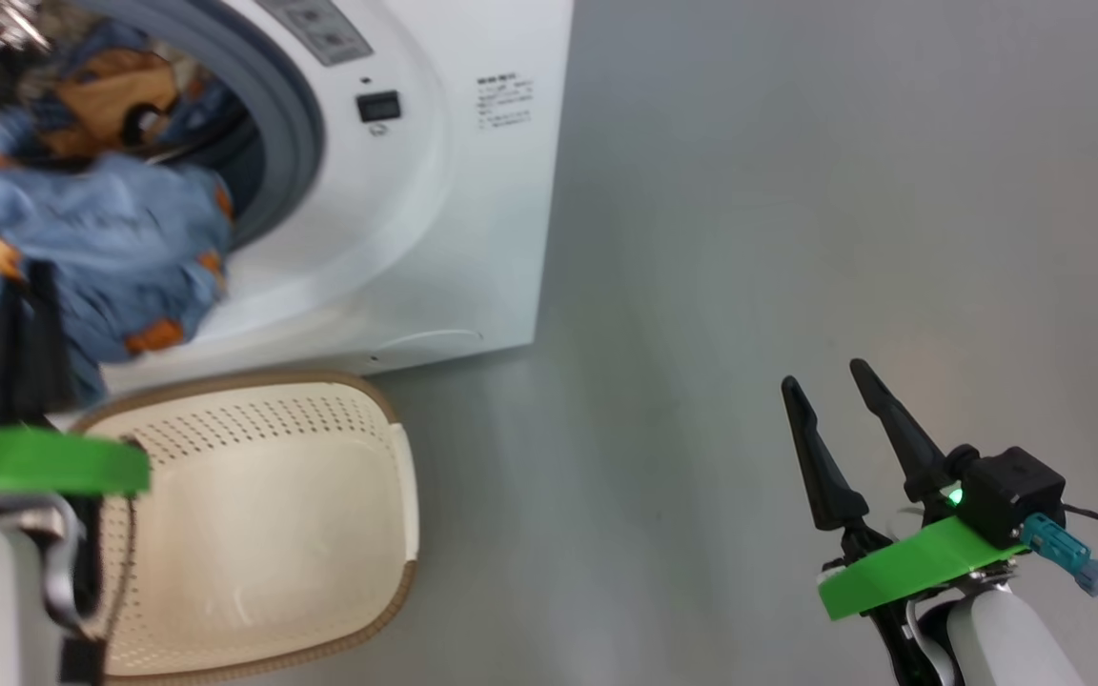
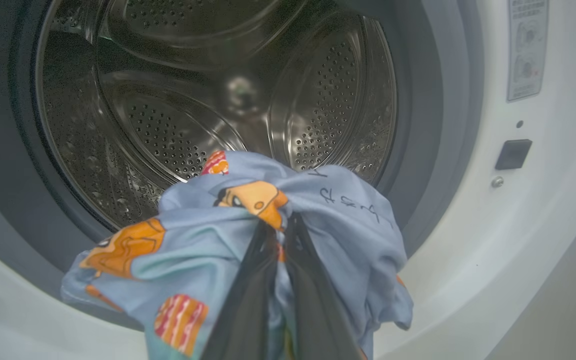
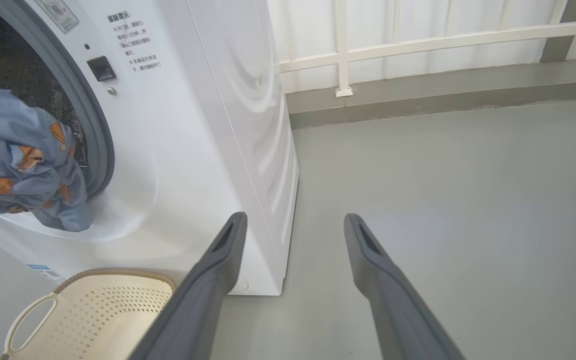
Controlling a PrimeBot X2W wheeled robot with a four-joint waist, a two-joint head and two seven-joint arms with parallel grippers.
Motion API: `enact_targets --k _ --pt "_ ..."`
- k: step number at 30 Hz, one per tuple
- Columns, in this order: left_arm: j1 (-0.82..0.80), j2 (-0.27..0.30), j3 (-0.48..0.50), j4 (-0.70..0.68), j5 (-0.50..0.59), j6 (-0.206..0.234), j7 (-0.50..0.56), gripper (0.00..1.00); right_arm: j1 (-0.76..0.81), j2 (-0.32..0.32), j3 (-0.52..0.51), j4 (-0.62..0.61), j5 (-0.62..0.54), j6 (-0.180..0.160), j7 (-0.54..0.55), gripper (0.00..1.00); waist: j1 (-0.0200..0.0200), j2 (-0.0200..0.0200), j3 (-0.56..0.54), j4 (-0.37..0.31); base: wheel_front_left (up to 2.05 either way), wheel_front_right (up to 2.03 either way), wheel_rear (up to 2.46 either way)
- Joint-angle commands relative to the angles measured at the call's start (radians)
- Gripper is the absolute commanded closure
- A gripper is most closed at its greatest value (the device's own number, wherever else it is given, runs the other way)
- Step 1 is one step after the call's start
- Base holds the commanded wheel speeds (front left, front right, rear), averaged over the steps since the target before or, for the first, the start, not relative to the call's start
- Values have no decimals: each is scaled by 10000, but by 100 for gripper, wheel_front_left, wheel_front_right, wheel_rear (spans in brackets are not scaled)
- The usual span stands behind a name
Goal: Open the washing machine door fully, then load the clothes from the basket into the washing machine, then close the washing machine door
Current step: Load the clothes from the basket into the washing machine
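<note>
The washing machine (image 1: pixel 435 191) stands at the upper left, its mouth uncovered; the washing machine door is out of view. My left gripper (image 2: pixel 280 227) is shut on a light blue garment with orange prints (image 2: pixel 193 250), one of the clothes, held bunched right at the grey seal in front of the steel drum (image 2: pixel 183 105). In the head view that gripper (image 1: pixel 27 286) sits at the left edge with the garment (image 1: pixel 120 248) draped past it. The cream basket (image 1: pixel 263 514) lies on the floor below the machine, its bottom bare. My right gripper (image 1: pixel 823 376) hangs open over the floor, holding nothing.
Grey floor (image 1: pixel 797 238) stretches to the right of the machine. A white railing (image 3: pixel 343 50) on a low grey kerb runs behind it. The right gripper (image 3: pixel 295 220) points past the machine's front right corner, with the basket (image 3: pixel 93 310) at its lower left.
</note>
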Motion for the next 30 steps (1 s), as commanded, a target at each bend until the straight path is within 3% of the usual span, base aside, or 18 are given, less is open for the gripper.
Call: enact_targets --k 1,13,26,30 --pt "-635 522 397 -2 90 -45 -65 100 -181 51 282 -234 -95 98 -49 0 0 -1 443 -330 0 0 0" --pt "-3628 1560 391 1630 179 -170 -50 100 -421 187 285 -373 -93 98 -49 0 0 -1 1492 -716 0 0 0" --pt "-6485 2011 47 3877 76 -257 57 100 -522 327 311 -533 -74 98 -49 0 0 -1 3230 -887 0 0 0" --pt "-7246 2202 96 4252 161 25 -10 100 -451 386 322 -583 -59 98 -49 0 0 -1 3634 -1000 0 0 0"
